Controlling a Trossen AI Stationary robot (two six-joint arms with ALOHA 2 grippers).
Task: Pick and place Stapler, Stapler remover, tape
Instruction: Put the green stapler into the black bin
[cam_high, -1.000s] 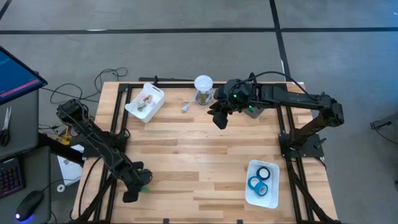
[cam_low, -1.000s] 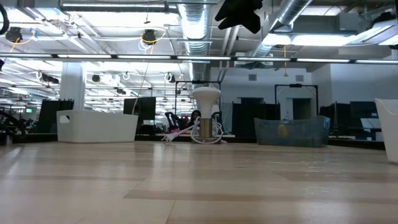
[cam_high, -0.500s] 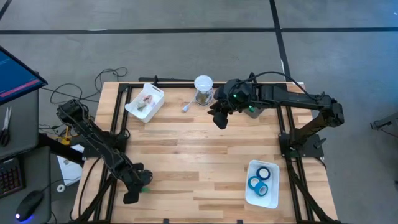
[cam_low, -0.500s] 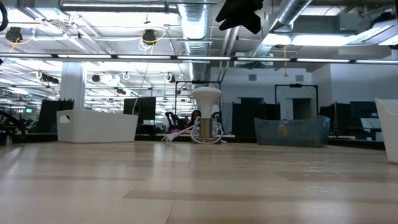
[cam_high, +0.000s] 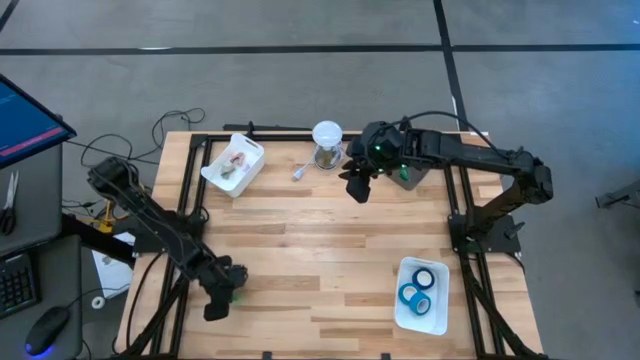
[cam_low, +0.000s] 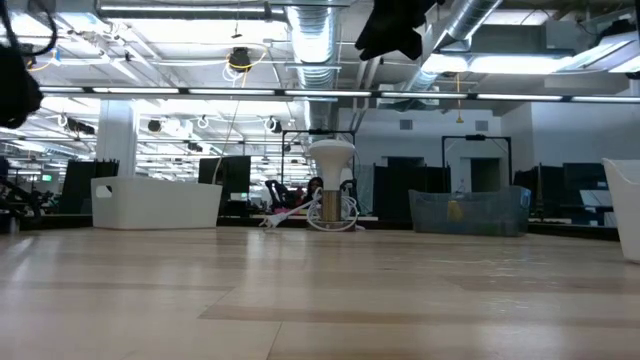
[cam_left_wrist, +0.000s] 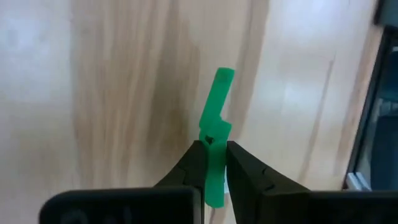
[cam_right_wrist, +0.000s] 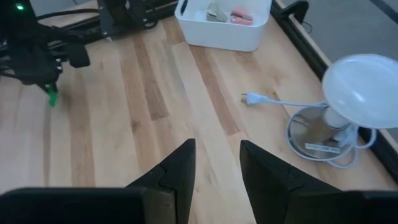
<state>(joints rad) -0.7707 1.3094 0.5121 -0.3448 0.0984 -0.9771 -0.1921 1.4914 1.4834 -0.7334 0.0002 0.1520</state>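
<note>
Left gripper (cam_left_wrist: 214, 163) pinches a green staple remover (cam_left_wrist: 215, 134) by one end, clear of the desk (cam_high: 330, 260) for carrying; right gripper (cam_right_wrist: 216, 163) waits half-open above.

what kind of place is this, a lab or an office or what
Most likely a robotics lab or workshop: a light wooden table in a black metal frame, exposed silver ceiling ducts with strip lights, and rows of dark workstations stretching behind.

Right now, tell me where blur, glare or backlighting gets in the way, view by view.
Left wrist view: the green piece is sharp, the wood behind it soft. Low view: ceiling lights backlight the scene, so the right gripper is a black silhouette. Right wrist view: the white lamp is nearly washed out. High view: even light, no glare.
</note>
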